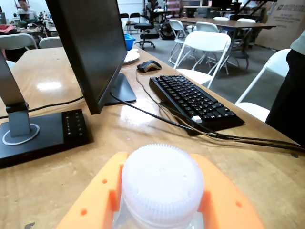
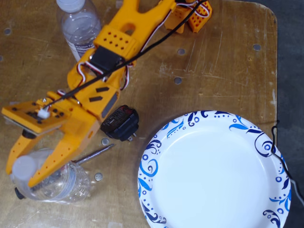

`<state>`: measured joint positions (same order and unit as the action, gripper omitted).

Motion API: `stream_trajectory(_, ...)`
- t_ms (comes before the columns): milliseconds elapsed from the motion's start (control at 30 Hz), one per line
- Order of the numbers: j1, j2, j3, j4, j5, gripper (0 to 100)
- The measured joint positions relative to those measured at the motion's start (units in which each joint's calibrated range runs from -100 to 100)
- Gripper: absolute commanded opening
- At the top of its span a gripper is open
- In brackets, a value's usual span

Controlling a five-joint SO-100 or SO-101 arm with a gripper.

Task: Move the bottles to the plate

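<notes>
Claw around upright bottle, cap up

Gripper: matt orange plastic. Gripped bottle: clear, crinkled plastic; its cap was white, ribbed. Second bottle on bench beside the arm: clear plastic. Plate: smooth white paper, blue print. Bench: worn, scratched wood, slight sheen.

wooden table | carries: plate, two bottles, screwdriver
</notes>
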<state>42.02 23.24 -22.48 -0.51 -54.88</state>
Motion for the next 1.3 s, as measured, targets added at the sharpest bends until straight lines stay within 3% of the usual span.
stream_trajectory(267,-2.8,-14.8,-0.3,13.7,-0.8,13)
stream_trajectory(433,-8.6,-24.7,-0.3,24.6,-4.9,13)
stream_trajectory(733,-19.9,-38.1,-0.1,43.7,-5.6,13)
stream_trajectory(933,-24.3,-46.3,12.1,38.7,-5.6,13)
stream_trajectory(1300,-27.4,-63.3,57.1,6.0,-4.3,13)
